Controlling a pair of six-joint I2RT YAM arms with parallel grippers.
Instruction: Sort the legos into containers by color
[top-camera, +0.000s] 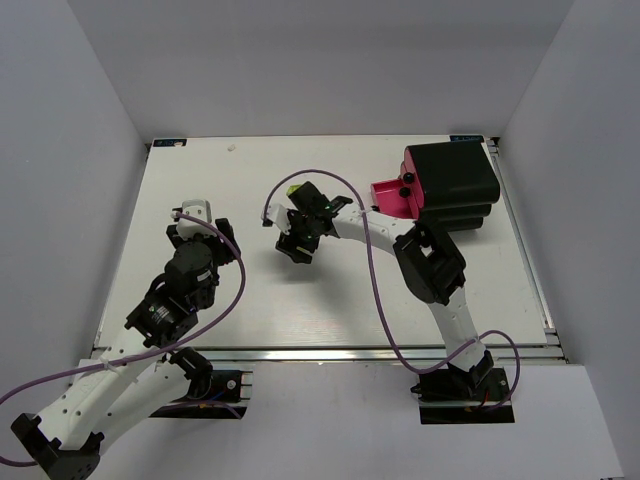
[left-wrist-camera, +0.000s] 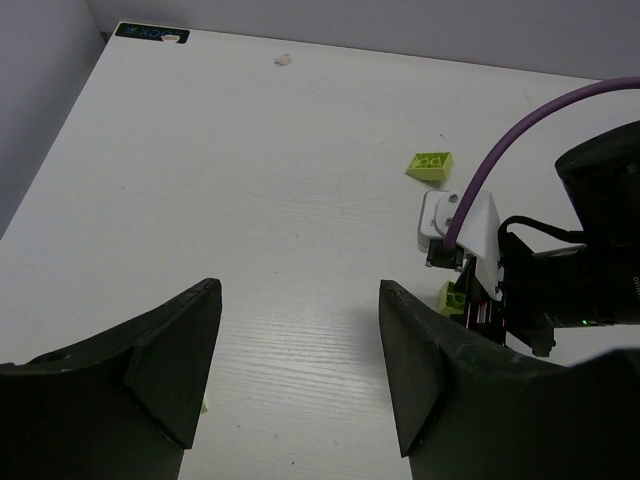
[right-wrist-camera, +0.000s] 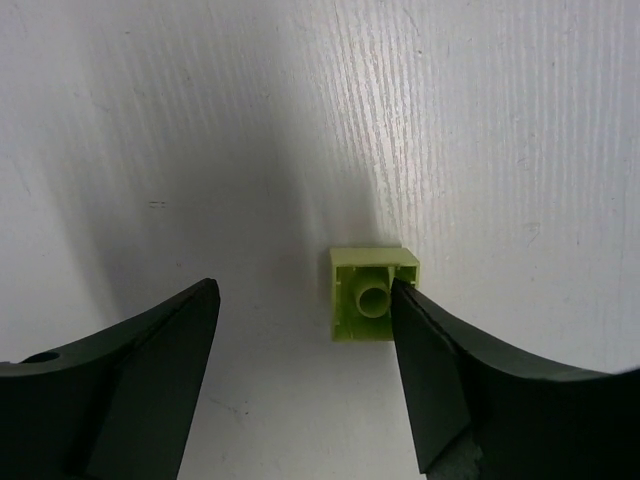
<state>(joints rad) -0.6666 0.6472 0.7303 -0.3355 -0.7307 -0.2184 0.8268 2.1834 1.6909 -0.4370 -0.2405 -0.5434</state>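
- The right claw (right-wrist-camera: 300, 300) is spread wide over the white surface (right-wrist-camera: 150, 120) and holds nothing. A lime brick (right-wrist-camera: 373, 293) lies between its fingers, tight against the one on the picture's right.
- That brick is upside down, with its hollow underside and centre tube facing the camera. It is nearly square, so it has no real long axis, and its edges sit square to the claw's opening.
- The left claw (left-wrist-camera: 297, 300) is wide too, with only bare surface between its fingers.
- The left wrist view catches what the right wrist view misses. A second lime brick (left-wrist-camera: 431, 165) lies farther out with its hollow underside showing on top, its long side running across the view and slightly tilted. It is apart from the first brick, which peeks out beneath the right claw.
- Only the top view shows the black drawers (top-camera: 455, 175), stacked at the far right of the surface. One pink drawer (top-camera: 392, 195) sticks out on the stack's left side.
- In the top view the brick under the right claw is hidden, and the second one shows just beyond that claw.
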